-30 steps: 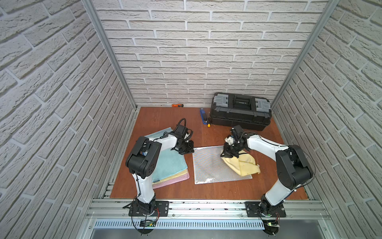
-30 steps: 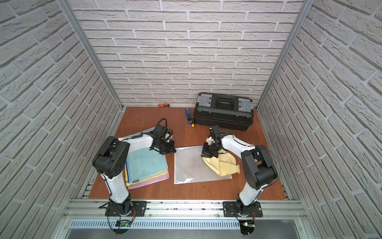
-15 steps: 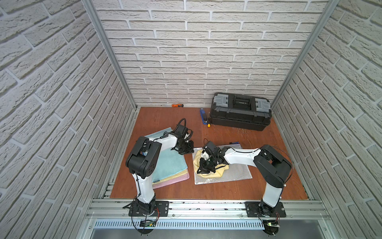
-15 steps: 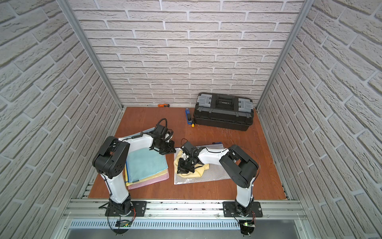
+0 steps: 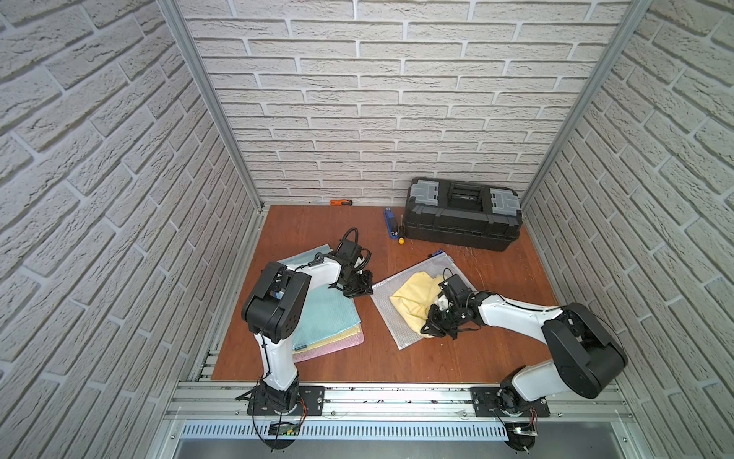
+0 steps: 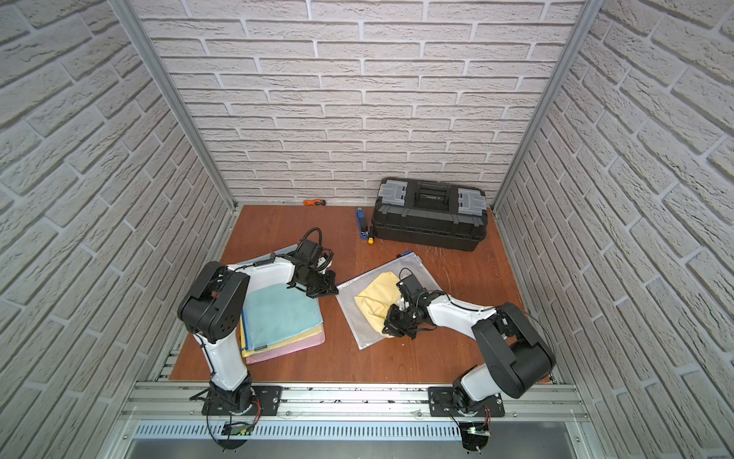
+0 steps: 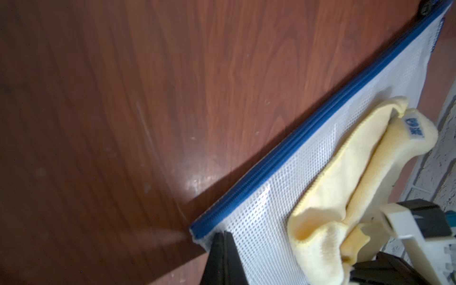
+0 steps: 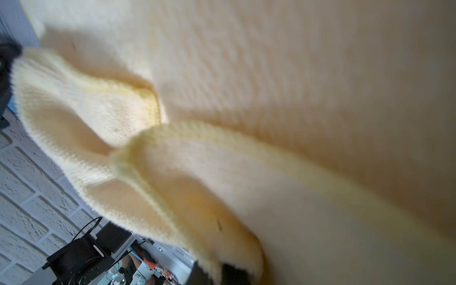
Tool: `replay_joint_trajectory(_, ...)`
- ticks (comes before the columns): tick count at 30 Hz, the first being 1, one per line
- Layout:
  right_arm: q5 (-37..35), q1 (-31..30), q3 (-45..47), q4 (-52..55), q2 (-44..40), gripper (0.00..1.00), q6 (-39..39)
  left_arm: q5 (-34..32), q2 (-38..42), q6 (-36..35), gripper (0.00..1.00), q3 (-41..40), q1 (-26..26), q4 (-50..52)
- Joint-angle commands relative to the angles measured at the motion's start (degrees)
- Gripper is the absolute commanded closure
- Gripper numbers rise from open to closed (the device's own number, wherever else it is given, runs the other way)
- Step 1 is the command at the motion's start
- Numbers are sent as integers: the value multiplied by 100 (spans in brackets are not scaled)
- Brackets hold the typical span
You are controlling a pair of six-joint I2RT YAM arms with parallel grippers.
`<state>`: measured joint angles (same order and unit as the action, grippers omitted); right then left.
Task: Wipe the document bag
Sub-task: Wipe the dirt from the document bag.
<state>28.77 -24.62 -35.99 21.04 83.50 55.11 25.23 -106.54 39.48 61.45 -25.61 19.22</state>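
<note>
The document bag [image 5: 391,324] [image 6: 354,318], white mesh with a blue zipper edge [image 7: 308,138], lies askew in the middle of the wooden table. A crumpled yellow cloth [image 5: 411,298] [image 6: 373,296] [image 7: 345,177] rests on it. My right gripper [image 5: 431,328] [image 6: 391,328] is shut on the cloth's near end, low over the bag; in the right wrist view the cloth [image 8: 222,98] fills the frame and hides most of the jaws. My left gripper [image 5: 364,288] [image 6: 330,288] [image 7: 223,235] is shut, its tips pressing down on the bag's left corner beside the zipper.
A stack of teal, yellow and pink folded sheets [image 5: 327,324] lies under the left arm. A black toolbox [image 5: 462,216] stands at the back right, with a blue tool [image 5: 390,221] beside it and an orange-handled tool [image 5: 340,202] by the back wall.
The right gripper swept the cloth from the bag's right side to its left, then back toward the middle and front. The bag has turned askew. The left gripper stayed put.
</note>
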Motion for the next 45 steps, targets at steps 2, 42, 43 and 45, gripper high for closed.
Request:
replay_joint_trajectory(2,-157,621,-31,929,-245,98,-826,-122,-43,-70,100,-72,-18,148)
replay_joint_trajectory(42,-1149,1551,-3706,1507,2361,98,-1861,-98,55,-92,100,-35,-69,312)
replay_joint_trajectory(43,-1177,1477,-3829,1479,2471,98,-1834,-81,43,-94,100,-28,-78,302)
replay_joint_trajectory(45,-1297,1321,-4145,1496,2731,98,-1824,-50,-12,-81,100,19,-100,311)
